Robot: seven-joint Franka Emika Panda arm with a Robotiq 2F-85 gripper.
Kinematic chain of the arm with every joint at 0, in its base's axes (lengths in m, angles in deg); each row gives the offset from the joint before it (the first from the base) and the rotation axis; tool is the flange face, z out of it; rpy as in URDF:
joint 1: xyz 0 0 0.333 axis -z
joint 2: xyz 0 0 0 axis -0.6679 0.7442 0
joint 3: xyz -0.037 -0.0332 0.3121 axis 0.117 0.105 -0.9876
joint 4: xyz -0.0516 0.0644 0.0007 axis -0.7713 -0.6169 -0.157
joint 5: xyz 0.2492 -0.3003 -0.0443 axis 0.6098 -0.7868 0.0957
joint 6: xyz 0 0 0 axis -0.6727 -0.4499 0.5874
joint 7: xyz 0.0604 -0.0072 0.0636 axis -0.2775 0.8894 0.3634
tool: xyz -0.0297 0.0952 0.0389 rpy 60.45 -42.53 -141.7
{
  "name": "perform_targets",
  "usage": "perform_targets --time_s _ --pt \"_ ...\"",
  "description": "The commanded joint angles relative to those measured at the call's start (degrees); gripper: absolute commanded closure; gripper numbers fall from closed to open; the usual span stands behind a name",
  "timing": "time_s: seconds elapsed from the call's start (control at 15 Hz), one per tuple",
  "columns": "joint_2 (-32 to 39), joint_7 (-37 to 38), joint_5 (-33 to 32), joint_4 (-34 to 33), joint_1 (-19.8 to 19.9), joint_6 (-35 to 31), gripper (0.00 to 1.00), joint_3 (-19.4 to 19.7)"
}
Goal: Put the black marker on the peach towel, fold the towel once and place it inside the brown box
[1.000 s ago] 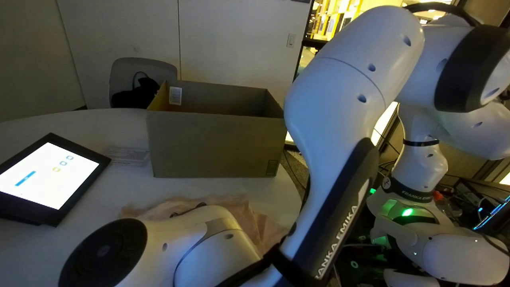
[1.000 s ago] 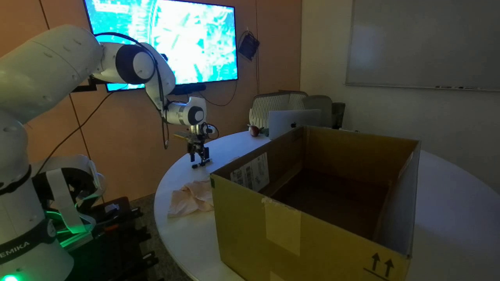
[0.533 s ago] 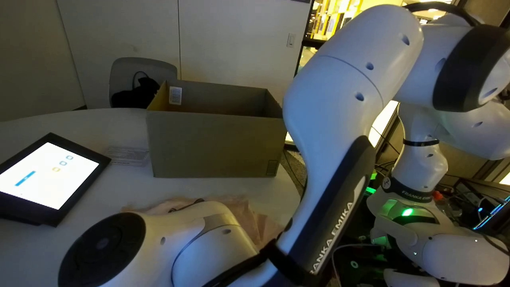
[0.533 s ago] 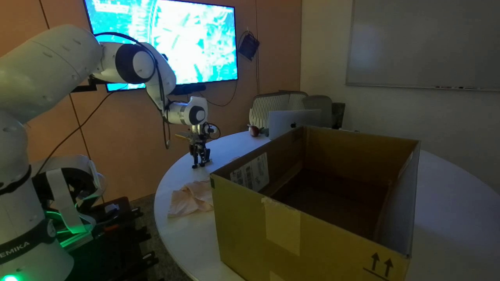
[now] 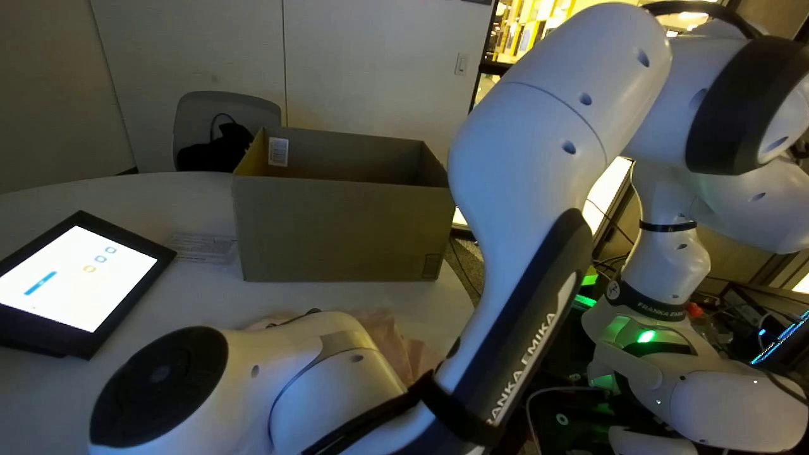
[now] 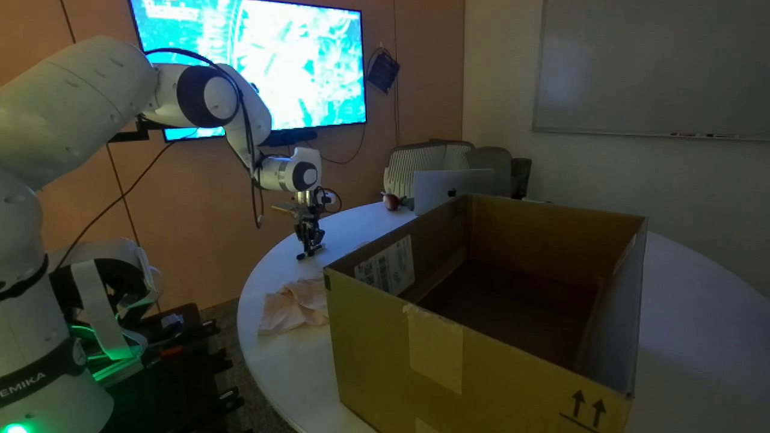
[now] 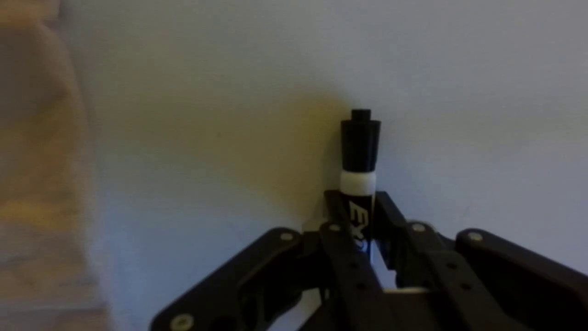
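In the wrist view the black marker (image 7: 359, 147), with a white band and white lettering, points away from my gripper (image 7: 358, 200). The jaws are shut on its body, one finger against each side, and its rear end is hidden between them. Whether it touches the table I cannot tell. The peach towel (image 7: 39, 184) lies crumpled to the left of the marker; an exterior view shows part of the towel (image 6: 292, 310) between my gripper (image 6: 309, 251) and the brown box. That brown box (image 5: 341, 234) stands upright with its top open in both exterior views.
A black touch panel with a lit screen (image 5: 79, 278) sits on the round white table (image 6: 289, 355), and a flat clear item (image 5: 202, 248) lies beside the box. Farther back are a laptop (image 6: 430, 189) and a reddish round object (image 6: 391, 201). The box walls rise high.
The fingers were spread apart a second ago and have come together on the marker. My hand has shifted slightly sideways. Towel and box stay put.
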Motion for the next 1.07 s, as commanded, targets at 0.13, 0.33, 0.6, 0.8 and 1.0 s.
perform_targets --time_s 0.13,0.33,0.6,0.8,1.0 --pt "-2.3 -1.7 0.3 2.1 0.2 0.3 0.84 -0.2" --pt "-4.1 -2.4 0.5 4.0 0.5 0.6 0.85 -0.5" --pt "-8.3 -3.2 0.7 8.7 1.2 0.7 0.85 -1.0" --pt "-11.8 -2.7 0.2 13.0 1.6 0.0 0.85 -0.6" --pt "-14.8 -1.8 -0.5 17.6 2.3 -0.7 0.85 0.3"
